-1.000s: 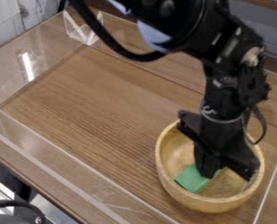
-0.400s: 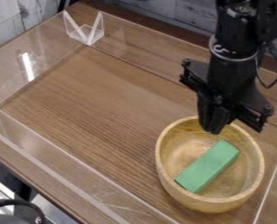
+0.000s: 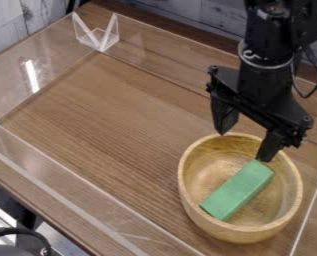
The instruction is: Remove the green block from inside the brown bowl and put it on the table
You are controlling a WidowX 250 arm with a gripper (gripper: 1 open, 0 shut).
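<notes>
We are at the grasping step: the gripper [image 3: 253,127] hangs with its jaws spread and empty above the far rim of the brown bowl [image 3: 196,163]. The green block [image 3: 238,190] lies slantwise inside it. Next, we judge, comes lowering astride the block and clamping, before carrying it to the table [image 3: 107,110].

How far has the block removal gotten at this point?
Nothing is done yet: the green block lies inside the brown bowl. The gripper hangs above the bowl's far rim, fingers spread and empty. Left: grasp the block, lift it out, set it on the table.
</notes>
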